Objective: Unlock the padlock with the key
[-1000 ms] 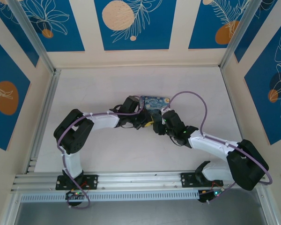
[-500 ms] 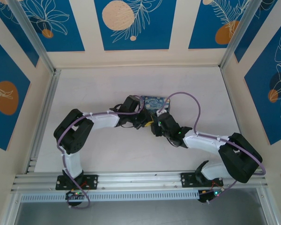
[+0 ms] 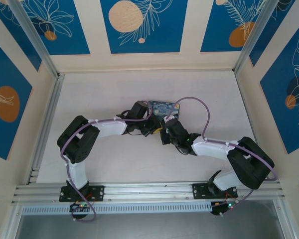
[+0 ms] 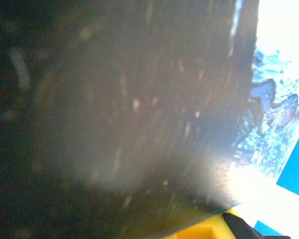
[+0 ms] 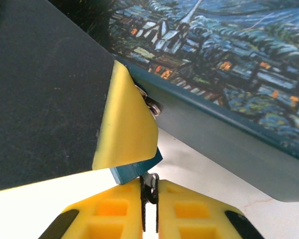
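Key tip at the padlock, both grippers clamped

The left gripper (image 3: 150, 127) is pressed together, and one yellow pad (image 5: 125, 124) of it lies over the small blue padlock (image 5: 137, 172), pinning it just beside the printed box (image 5: 229, 64) with the silvery shackle (image 5: 152, 106) against the box's edge. The right gripper (image 5: 149, 185) pinches the thin key (image 5: 150, 195) between closed fingers. The key's tip touches the lock body's near edge; whether it sits in the keyway I cannot tell. The risk, as I judge it, is that the key is a sliver held by its end. A push slightly off the slot's line could make it slip or swivel between the pads, or shove the lock out of the left grip. A turn made before it is fully seated could bend it, or twist the whole lock instead of the cylinder
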Tool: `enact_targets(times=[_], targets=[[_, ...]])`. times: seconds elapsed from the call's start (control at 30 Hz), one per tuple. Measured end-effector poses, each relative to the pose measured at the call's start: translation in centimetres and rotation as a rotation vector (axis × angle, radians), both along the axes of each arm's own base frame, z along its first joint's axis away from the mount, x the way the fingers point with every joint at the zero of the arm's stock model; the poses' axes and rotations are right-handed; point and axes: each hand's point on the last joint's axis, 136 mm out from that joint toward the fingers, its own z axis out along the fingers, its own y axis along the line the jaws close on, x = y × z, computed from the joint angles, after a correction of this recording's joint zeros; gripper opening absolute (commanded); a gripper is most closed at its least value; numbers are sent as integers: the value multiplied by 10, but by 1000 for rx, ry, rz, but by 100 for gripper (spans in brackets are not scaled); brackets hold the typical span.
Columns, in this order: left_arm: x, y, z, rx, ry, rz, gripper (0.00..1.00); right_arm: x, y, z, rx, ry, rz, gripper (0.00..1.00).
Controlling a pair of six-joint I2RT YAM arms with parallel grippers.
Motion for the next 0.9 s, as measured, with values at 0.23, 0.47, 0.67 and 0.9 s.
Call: enact_targets(times=[0.23,0.47,0.67,0.9], targets=[[2,-1,2,-12,0,6,0,2,-3,6,102,57,-7,32],[-2,-1,-1,-18,6,1,0,-1,-24,33,241,50,-86,53],[-7,3,-3,-19,-16,10,0,-18,-33,52,374,78,-131,57],[-18,-5,-6,-6,-42,2,32,-32,-34,38,433,196,-187,57]])
